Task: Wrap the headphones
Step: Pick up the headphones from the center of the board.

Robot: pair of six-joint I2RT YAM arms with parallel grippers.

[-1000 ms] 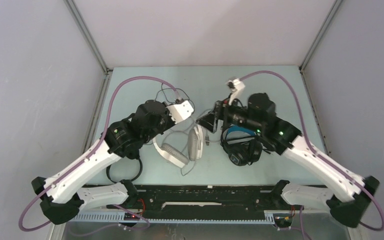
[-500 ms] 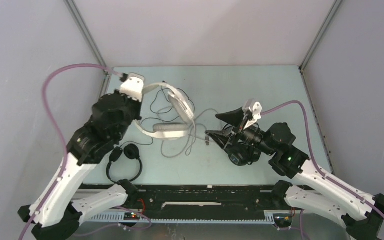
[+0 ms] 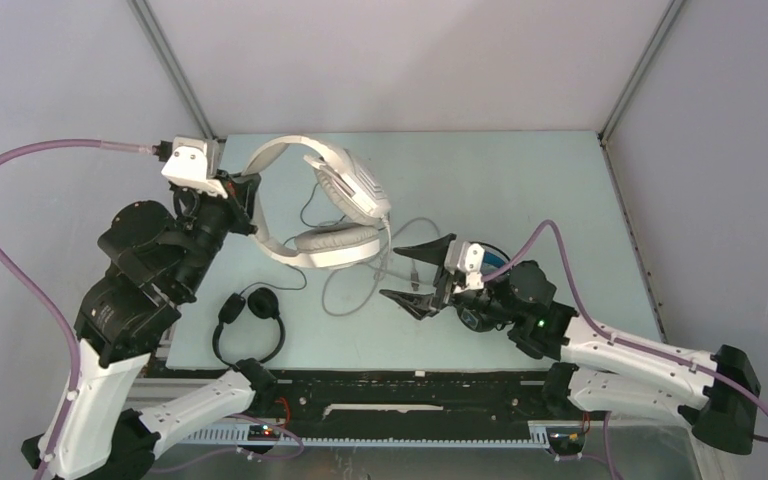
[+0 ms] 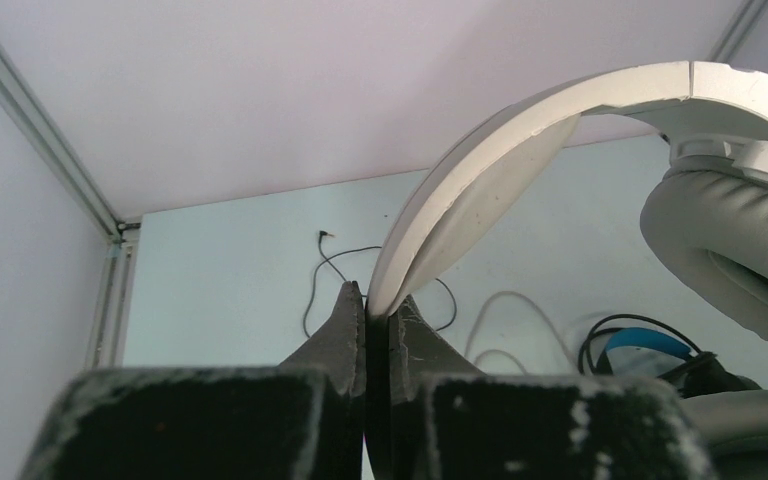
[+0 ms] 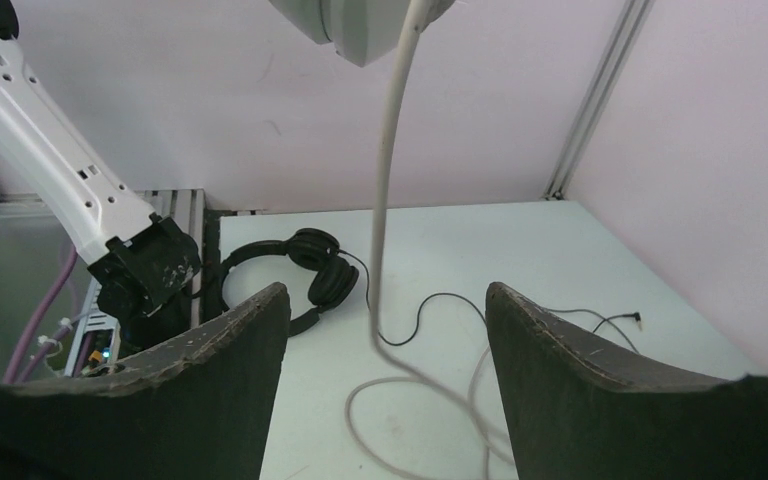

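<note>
My left gripper is shut on the headband of the large white-grey headphones and holds them in the air over the table's back left. Their grey cable hangs down and loops on the table. My right gripper stands open well above the table, pointing left, and the hanging cable passes between its fingers untouched. The black headphones with blue accents lie under the right arm. The small black headphones rest at the front left, their thin black cable trailing towards the back.
The enclosure's side walls and metal frame posts stand close around the pale table. The left arm's base sits to the left of the small black headphones in the right wrist view. The grey cable's loops lie ahead of the right gripper.
The left arm has lifted the white headphones higher and further to the back left. The right arm has moved slightly towards the near edge and turned left, bringing the hanging cable between its fingers.
</note>
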